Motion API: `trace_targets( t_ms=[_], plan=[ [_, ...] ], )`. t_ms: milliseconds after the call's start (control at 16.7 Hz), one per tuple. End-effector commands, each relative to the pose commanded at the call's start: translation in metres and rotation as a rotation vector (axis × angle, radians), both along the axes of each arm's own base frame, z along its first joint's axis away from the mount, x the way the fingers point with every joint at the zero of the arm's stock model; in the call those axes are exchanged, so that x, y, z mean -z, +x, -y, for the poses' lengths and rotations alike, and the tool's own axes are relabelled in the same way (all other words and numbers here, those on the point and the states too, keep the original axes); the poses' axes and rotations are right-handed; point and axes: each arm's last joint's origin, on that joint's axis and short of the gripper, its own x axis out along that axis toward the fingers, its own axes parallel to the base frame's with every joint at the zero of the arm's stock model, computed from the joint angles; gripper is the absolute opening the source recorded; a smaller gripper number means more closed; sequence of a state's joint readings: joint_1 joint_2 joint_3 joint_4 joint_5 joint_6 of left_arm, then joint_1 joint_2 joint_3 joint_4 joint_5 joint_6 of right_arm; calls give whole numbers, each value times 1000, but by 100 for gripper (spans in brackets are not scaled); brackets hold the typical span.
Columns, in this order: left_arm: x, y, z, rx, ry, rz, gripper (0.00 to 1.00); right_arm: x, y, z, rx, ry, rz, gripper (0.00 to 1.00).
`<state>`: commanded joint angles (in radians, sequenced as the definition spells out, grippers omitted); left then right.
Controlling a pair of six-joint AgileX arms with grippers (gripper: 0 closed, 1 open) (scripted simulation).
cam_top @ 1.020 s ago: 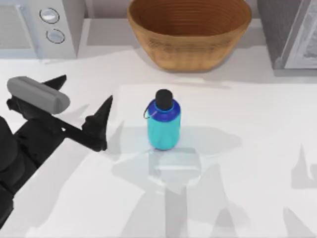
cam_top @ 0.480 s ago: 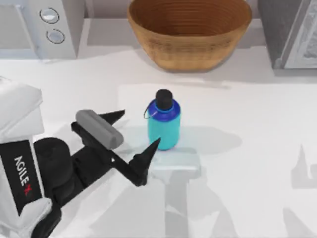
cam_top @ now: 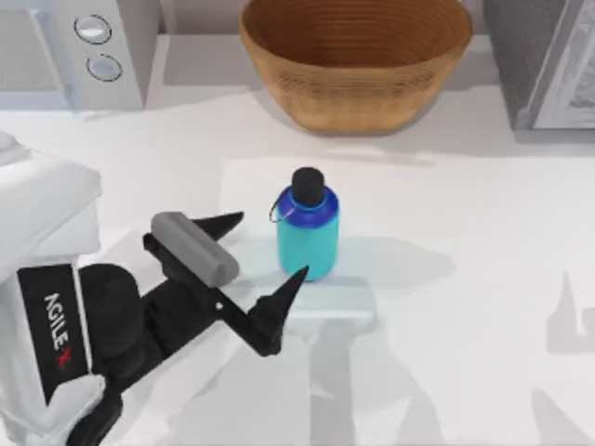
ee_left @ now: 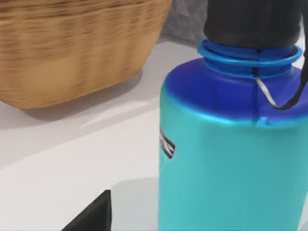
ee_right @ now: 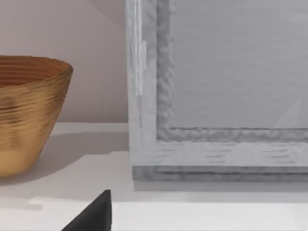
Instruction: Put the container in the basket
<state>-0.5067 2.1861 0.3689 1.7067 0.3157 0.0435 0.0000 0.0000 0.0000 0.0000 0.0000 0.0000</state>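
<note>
Standing upright on the white table (cam_top: 465, 307), the container (cam_top: 308, 232) faced the basket (cam_top: 353, 65) by the wall; the left gripper (cam_top: 265, 249), spread wide and empty, flanked it

Top view overhead; left wrist close on container (ee_left: 231, 144); both wrists share basket (ee_right: 24, 115).

Left end effector (cam_top: 266, 251) low at table's left-centre, fingers spread wide.
</note>
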Motion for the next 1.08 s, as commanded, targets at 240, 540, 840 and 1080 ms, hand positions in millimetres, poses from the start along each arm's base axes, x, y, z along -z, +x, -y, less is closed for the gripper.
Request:
trace_targets(
  t_ms=[240,540,840,1080],
  plan=[
    [3,16,17,5,-2,3,100,0,0,0,0,0,0,100],
    [7,44,46,5,-2,4,100,0,0,0,0,0,0,100],
    [7,48,51,5,-2,3,100,0,0,0,0,0,0,100],
    [7,48,51,5,-2,3,70,0,0,0,0,0,0,100]
  ],
)
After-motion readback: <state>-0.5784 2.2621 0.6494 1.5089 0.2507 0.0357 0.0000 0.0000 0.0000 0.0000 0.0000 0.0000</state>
